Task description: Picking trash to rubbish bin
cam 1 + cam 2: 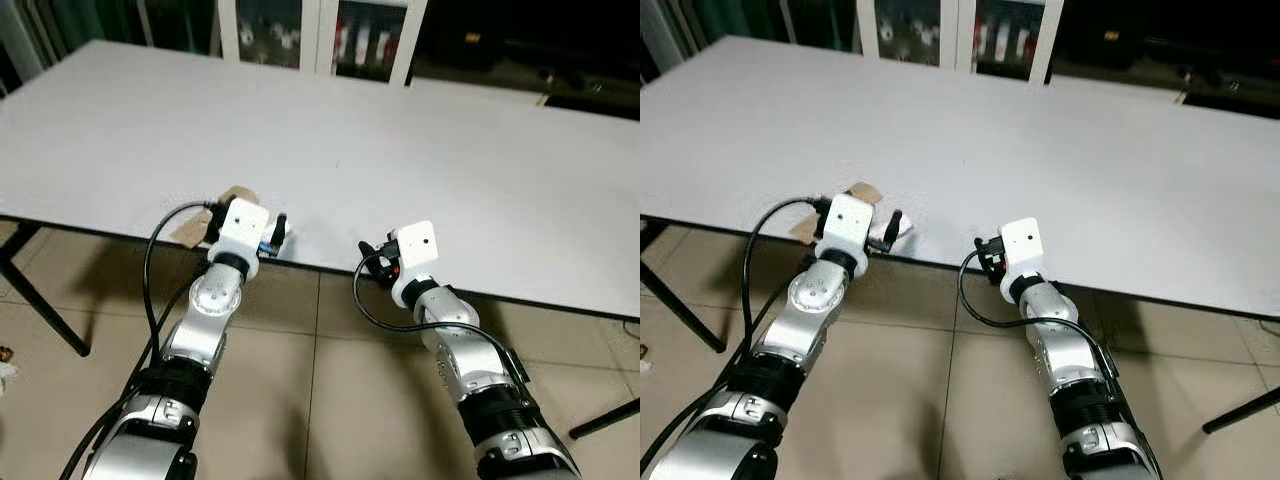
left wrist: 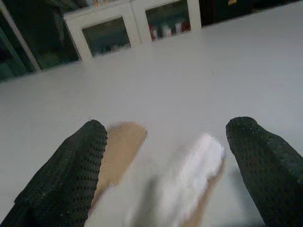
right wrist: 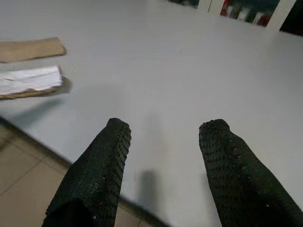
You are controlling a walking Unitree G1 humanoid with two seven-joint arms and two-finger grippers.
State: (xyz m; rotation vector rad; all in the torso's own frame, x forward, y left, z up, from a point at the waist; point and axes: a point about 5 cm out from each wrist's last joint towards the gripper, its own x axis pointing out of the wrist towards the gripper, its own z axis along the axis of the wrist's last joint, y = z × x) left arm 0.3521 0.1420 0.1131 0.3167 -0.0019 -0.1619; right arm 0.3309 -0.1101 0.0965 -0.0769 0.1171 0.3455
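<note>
A flat brown piece of cardboard point(image 2: 120, 146) and a white-faced strip of cardboard lie together at the near edge of the white table point(image 1: 400, 150). My left gripper point(image 2: 169, 126) is open right at them, one black finger on each side, with nothing clamped. From above, the brown piece point(image 1: 238, 193) pokes out past the left wrist. My right gripper point(image 3: 165, 125) is open and empty over the table's front edge, to the right of the trash. From there the brown piece point(image 3: 31, 48) and the white-faced strip lie off to one side.
A white glass-door cabinet point(image 1: 315, 35) stands behind the table. Black table legs point(image 1: 45, 305) slant down at the left and at the far right point(image 1: 605, 418). Tiled floor point(image 1: 330, 380) lies below my arms.
</note>
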